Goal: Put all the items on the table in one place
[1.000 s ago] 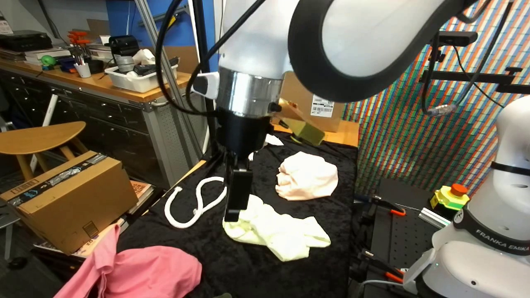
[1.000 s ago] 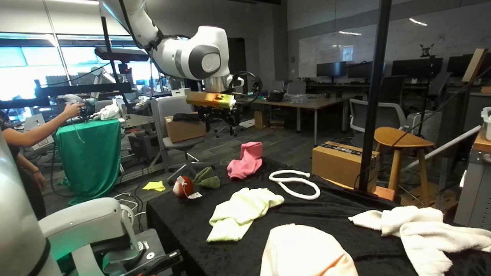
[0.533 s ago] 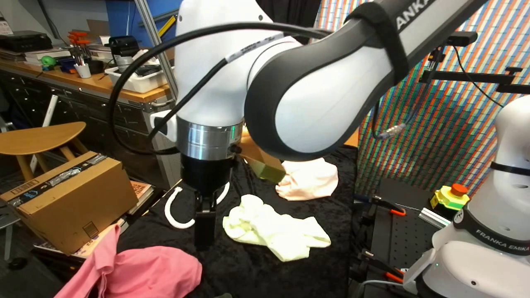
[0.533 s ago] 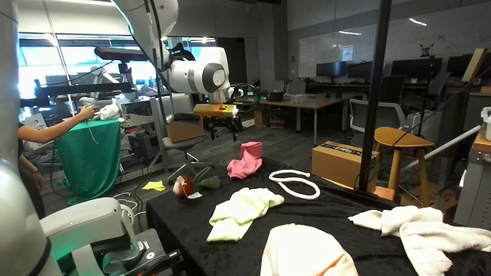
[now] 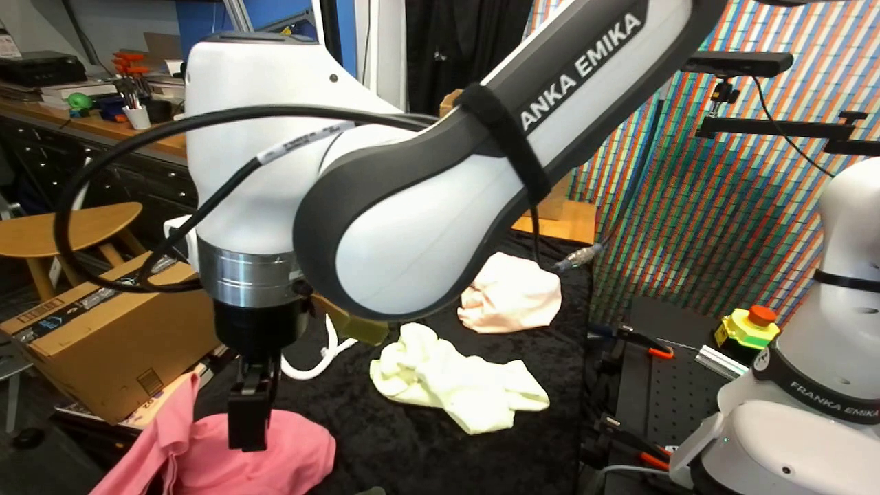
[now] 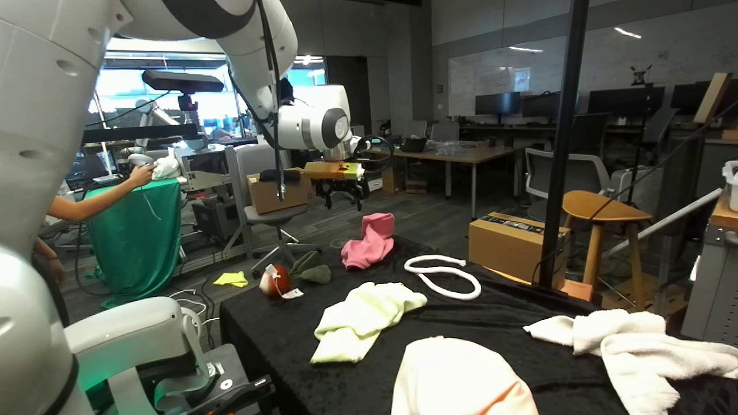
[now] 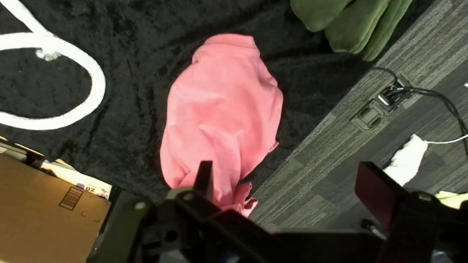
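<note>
A pink cloth (image 5: 295, 447) lies crumpled near the end of the black-covered table (image 6: 496, 323); it also shows in the wrist view (image 7: 223, 109). My gripper (image 5: 249, 419) is open and empty, above the pink cloth's area; in the wrist view its fingers (image 7: 287, 175) stand wide apart, the left one over the cloth's lower end. A pale yellow-green cloth (image 6: 363, 317), a peach cloth (image 6: 461, 374), a white rope (image 6: 444, 276) and a white towel (image 6: 628, 340) lie apart. A red-orange tagged item (image 6: 279, 281) sits beside green leaf-like pieces (image 7: 351, 22).
A cardboard box (image 5: 130, 344) stands beside the table edge. A black pole (image 6: 559, 144) rises by that side. A yellow cloth (image 6: 232, 279) lies on the floor. A person's arm (image 6: 104, 196) shows in the background.
The arm has swung from near the yellow-green cloth and rope toward the pink cloth, going left and lower in an exterior view. The table items have not moved.
</note>
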Controlling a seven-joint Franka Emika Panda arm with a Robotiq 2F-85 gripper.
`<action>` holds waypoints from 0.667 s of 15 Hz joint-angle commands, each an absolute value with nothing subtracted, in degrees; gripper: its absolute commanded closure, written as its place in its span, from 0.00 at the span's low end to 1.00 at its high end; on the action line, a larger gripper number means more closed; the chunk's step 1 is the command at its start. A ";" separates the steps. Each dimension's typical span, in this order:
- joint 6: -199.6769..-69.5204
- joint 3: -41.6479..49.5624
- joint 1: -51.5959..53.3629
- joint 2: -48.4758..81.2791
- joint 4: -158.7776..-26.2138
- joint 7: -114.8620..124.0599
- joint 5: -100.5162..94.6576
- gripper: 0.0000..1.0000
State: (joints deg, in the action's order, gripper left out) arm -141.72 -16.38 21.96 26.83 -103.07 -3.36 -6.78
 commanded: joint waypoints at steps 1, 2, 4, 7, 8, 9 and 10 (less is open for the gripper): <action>-143.87 -15.13 24.05 32.77 -95.95 -1.76 -7.95 0.00; -145.33 -14.79 24.47 33.80 -95.28 -1.33 -8.06 0.00; -148.59 -14.01 25.30 36.31 -93.78 -0.33 -8.10 0.00; -153.81 -11.91 27.15 39.80 -91.68 3.14 -7.95 0.00; -155.20 -11.08 27.82 40.88 -90.97 4.46 -7.82 0.00; -155.93 -10.22 28.56 41.81 -90.07 5.90 -7.68 0.00; -156.64 -9.34 29.19 43.00 -89.13 7.07 -7.64 0.00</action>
State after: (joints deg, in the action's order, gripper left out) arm -154.01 -12.08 26.60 39.12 -93.89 2.58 -6.79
